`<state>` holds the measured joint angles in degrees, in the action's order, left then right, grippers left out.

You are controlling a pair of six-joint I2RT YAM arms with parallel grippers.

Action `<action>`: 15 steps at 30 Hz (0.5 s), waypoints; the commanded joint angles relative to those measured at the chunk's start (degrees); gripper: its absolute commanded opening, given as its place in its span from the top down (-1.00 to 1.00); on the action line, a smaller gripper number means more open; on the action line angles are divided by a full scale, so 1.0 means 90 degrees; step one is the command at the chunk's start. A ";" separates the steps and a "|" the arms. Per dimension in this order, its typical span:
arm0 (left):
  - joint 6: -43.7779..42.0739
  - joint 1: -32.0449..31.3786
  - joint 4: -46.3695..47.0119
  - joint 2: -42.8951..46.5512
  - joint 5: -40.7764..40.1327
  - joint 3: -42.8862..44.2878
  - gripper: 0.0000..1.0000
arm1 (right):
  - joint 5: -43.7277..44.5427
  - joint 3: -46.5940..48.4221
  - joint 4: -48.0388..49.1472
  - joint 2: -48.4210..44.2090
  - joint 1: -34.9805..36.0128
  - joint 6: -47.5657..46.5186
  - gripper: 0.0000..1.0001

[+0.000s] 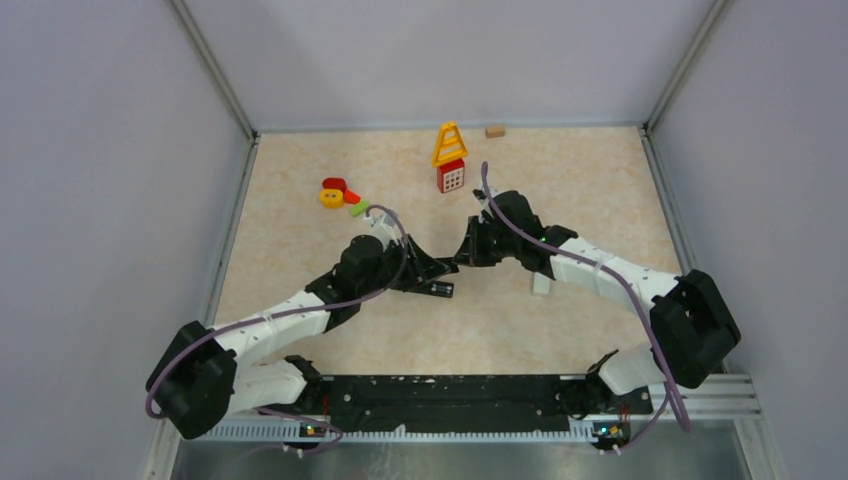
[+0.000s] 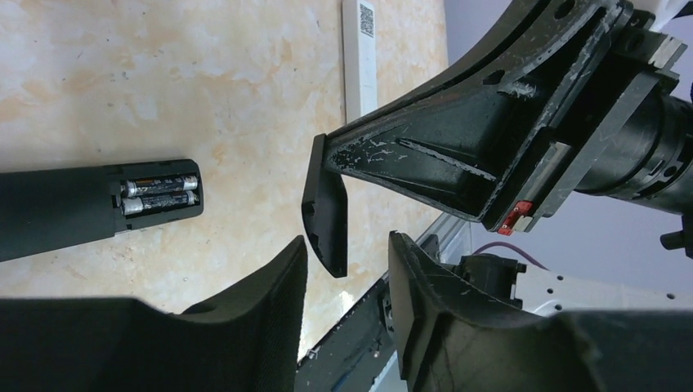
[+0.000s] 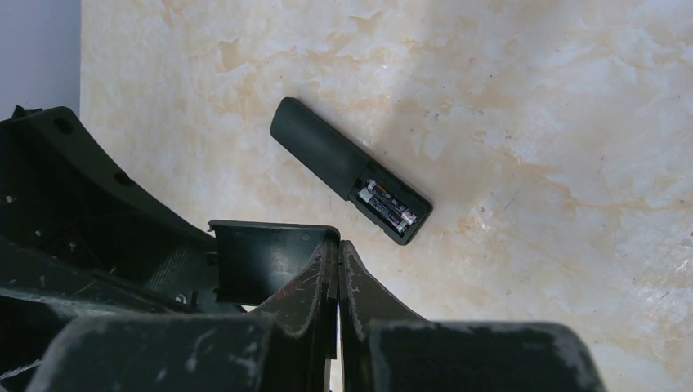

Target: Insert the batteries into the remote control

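Spotting the slim black plastic remote control [image 3: 319, 149] flat mid-table, lying left-right, open bay facing right, two dark silvery batteries [image 3: 386, 208] lengthwise inside. Pinching a thin black cover plate [image 3: 261, 261] in the shut right gripper [image 3: 337, 247] just above. Flanking the plate's tip with the half-open left gripper [image 2: 347, 243], gaps showing. Noting a slim white bar [image 2: 358, 69] off right.

The remote control [image 3: 327, 155] is laid near the middle of the desk [image 1: 560, 170], with two batteries [image 3: 388, 208] set side by side in its compartment. The battery cover [image 2: 327, 204] is held over the desk near it in the right pincer [image 3: 337, 242]. A toy stack [image 1: 450, 160] and a wooden block [image 1: 495, 131] are set by the far edge.
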<state>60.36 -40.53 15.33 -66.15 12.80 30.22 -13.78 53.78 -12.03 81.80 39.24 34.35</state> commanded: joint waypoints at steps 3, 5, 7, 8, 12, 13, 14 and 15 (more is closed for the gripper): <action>0.0002 0.0083 0.0542 -0.0051 0.0366 0.0138 0.39 | -0.0162 0.0327 0.0187 -0.0219 0.0050 -0.0088 1.00; 0.0003 0.0130 0.0631 -0.0129 0.0464 0.0139 0.51 | -0.0202 0.0317 0.0193 -0.0254 0.0051 -0.0137 1.00; -0.0002 0.0178 0.0687 -0.0212 0.0553 0.0148 0.68 | -0.0265 0.0323 0.0218 -0.0287 0.0053 -0.0174 1.00; -0.0014 0.0207 0.0745 -0.0253 0.0610 0.0139 0.77 | -0.0286 0.0332 0.0202 -0.0309 0.0051 -0.0195 1.00; -0.0271 0.0331 0.0791 -0.0329 0.0858 0.0197 1.00 | -0.0385 0.0372 0.0152 -0.0353 0.0044 -0.0313 1.00; -0.0397 0.0377 0.0763 -0.0338 0.0938 0.0219 1.00 | -0.0392 0.0389 0.0126 -0.0370 0.0044 -0.0335 1.00; -0.0555 0.0419 0.0749 -0.0355 0.1035 0.0251 1.00 | -0.0405 0.0411 0.0112 -0.0377 0.0037 -0.0358 1.00; -0.0735 0.0473 0.0717 -0.0364 0.1162 0.0287 1.00 | -0.0450 0.0450 0.0047 -0.0383 0.0027 -0.0380 1.00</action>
<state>59.07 -37.50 16.93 -69.06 18.76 30.22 -14.04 53.80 -12.14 81.19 38.85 32.12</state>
